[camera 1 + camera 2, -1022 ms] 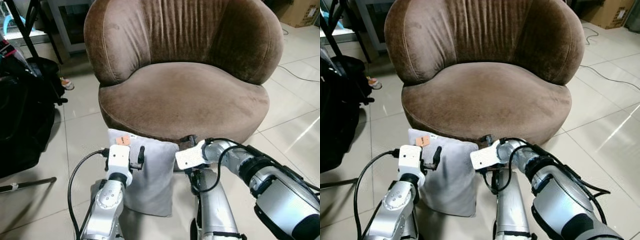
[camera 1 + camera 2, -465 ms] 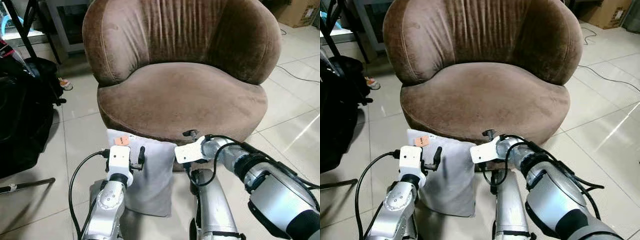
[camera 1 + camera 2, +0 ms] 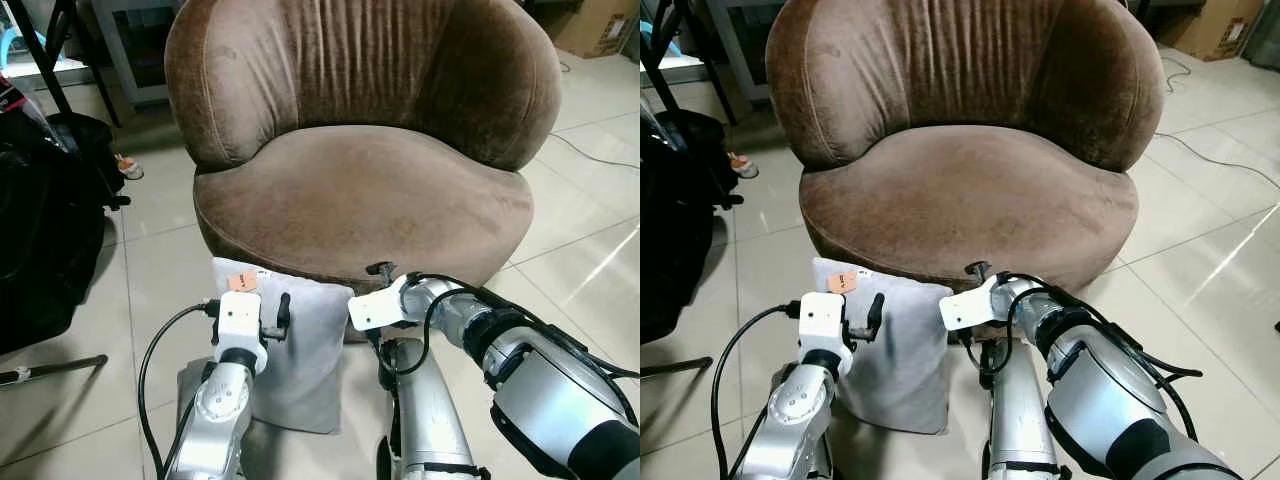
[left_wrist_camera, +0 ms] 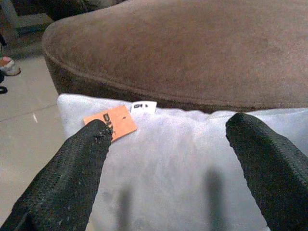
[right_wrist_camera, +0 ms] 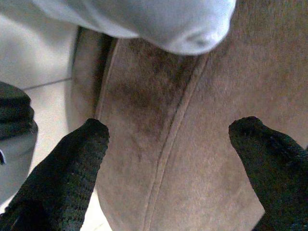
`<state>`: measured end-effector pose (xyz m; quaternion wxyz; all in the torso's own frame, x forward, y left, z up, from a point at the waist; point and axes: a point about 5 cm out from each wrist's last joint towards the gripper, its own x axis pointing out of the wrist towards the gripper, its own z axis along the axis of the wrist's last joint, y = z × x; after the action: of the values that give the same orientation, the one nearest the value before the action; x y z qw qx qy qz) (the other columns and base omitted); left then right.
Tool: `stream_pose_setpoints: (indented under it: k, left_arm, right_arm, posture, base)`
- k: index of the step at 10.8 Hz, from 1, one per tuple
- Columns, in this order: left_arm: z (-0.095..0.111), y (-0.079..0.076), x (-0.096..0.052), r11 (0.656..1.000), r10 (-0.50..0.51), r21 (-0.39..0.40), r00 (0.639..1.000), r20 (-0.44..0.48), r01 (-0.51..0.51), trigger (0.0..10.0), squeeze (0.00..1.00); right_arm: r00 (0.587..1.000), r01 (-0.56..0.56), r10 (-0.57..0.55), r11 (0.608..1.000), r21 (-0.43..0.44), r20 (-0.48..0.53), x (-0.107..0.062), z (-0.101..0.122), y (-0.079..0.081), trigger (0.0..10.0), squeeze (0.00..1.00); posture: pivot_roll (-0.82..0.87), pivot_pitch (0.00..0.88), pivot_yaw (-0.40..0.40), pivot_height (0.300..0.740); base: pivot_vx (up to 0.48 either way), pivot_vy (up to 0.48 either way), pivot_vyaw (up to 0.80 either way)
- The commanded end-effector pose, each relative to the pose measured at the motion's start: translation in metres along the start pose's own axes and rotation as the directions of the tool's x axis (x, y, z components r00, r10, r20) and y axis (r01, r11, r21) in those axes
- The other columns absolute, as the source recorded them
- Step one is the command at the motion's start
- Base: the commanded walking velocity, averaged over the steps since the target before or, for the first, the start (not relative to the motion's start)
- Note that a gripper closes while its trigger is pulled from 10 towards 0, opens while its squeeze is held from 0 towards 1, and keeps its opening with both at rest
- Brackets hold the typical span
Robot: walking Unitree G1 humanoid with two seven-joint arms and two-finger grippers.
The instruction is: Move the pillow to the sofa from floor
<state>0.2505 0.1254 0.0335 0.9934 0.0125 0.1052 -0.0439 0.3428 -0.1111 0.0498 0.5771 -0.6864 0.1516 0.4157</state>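
I stand on a pale tiled floor that shines with glare at my right. A black bag slumps at my left, a cardboard box sits far right, and a cable trails over the tiles.

The right arm's wrist has risen a little and edged toward the left over the past second: its white wrist block now sits just under the front edge of the brown sofa, slightly higher and nearer the grey pillow than before. The small black knob on that wrist, earlier low against the sofa's base, now shows against the seat's front rim. The whole view has also shifted slightly, so the camera itself moved.
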Motion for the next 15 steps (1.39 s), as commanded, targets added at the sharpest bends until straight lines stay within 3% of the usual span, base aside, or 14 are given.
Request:
stream_pose_setpoints:
  k: [1, 5, 7, 15]
  left_arm:
    - [0.0, -0.002, -0.002, 1.0, 0.004, 0.004, 1.0, 0.006, -0.004, 10.0, 0.0]
    - [-0.001, -0.004, -0.004, 1.0, 0.016, -0.005, 1.0, 0.006, -0.016, 10.0, 0.0]
    - [-0.001, -0.003, -0.005, 1.0, 0.021, -0.005, 1.0, 0.006, -0.021, 10.0, 0.0]
    - [0.002, -0.001, -0.005, 1.0, 0.017, 0.004, 1.0, 0.007, -0.017, 10.0, 0.0]
  right_arm:
    - [1.0, -0.016, 0.016, 1.0, -0.012, -0.027, 0.0, -0.005, 0.006, 10.0, 0.0]
    - [0.997, -0.013, 0.011, 1.0, -0.016, -0.079, -0.002, -0.016, 0.01, 10.0, 0.0]
    - [0.998, -0.014, 0.01, 0.998, -0.064, -0.069, -0.001, -0.013, 0.01, 10.0, 0.0]
    - [0.999, 0.003, -0.006, 0.998, -0.064, -0.049, 0.0, -0.008, 0.009, 10.0, 0.0]
  posture:
    - [-0.1, 0.0, -0.066, 0.435]
    - [-0.09, 0.0, -0.086, 0.435]
    - [-0.08, 0.0, -0.088, 0.435]
    - [-0.09, 0.0, -0.074, 0.435]
  base:
    - [0.0, 0.0, 0.0]
    - [0.0, 0.0, 0.0]
    - [0.0, 0.0, 0.0]
    - [0.0, 0.0, 0.0]
